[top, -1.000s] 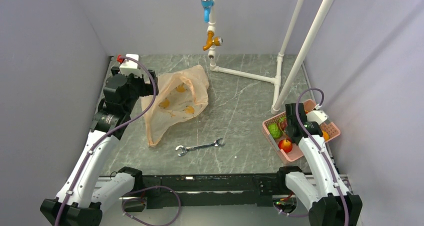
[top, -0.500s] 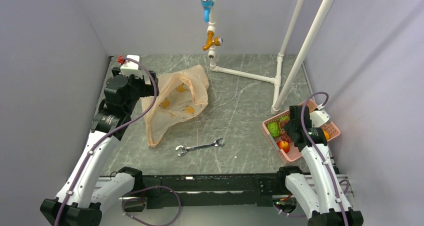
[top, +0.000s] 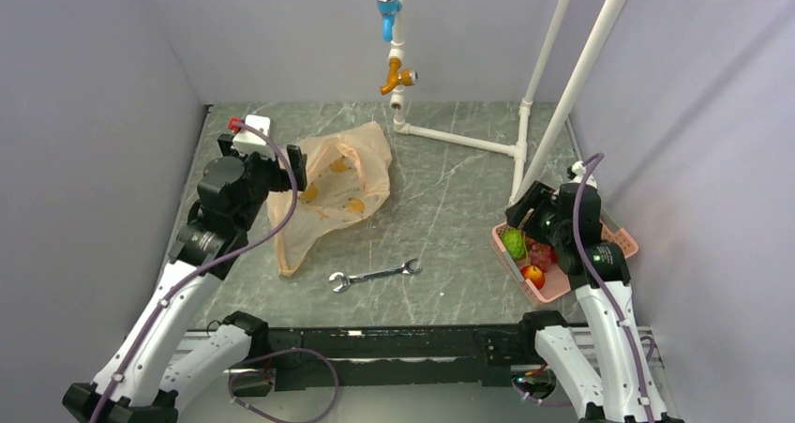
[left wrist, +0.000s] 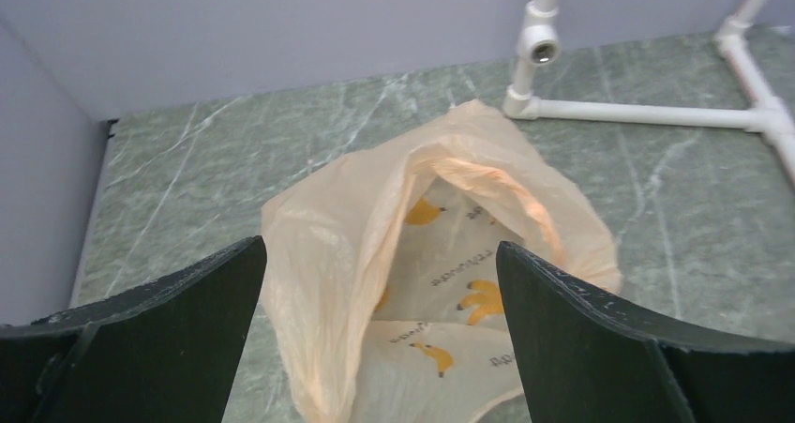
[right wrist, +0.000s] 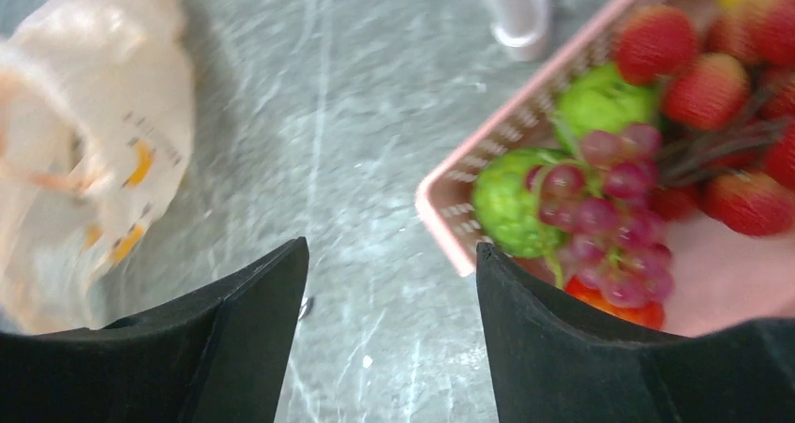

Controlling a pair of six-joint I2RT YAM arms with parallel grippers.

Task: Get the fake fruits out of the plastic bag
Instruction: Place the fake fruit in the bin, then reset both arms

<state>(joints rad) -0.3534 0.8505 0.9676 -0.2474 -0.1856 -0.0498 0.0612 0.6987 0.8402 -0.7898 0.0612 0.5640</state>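
Note:
The plastic bag (top: pixel 328 193) lies crumpled at the back left of the table, its mouth open toward my left gripper (top: pixel 297 167). In the left wrist view the bag (left wrist: pixel 441 217) shows only yellow banana prints and lettering inside. The left gripper (left wrist: pixel 380 245) stands wide open high above the bag's left side, holding nothing. The fake fruits lie in the pink basket (top: pixel 562 287): green ones (right wrist: pixel 511 198), a dark red grape bunch (right wrist: pixel 609 207), red berries (right wrist: pixel 741 67) and a red-orange ball (top: pixel 533 275). My right gripper (right wrist: pixel 392 245) hangs open and empty over the basket's left rim.
A silver wrench (top: pixel 373 275) lies on the marble table near the front middle. A white pipe frame (top: pixel 469 142) with a blue and an orange valve (top: pixel 387 10) stands at the back. Grey walls close in on three sides.
My right gripper has opened, risen and swung left from above the basket's middle to its left rim. My left arm has edged a little right toward the bag.

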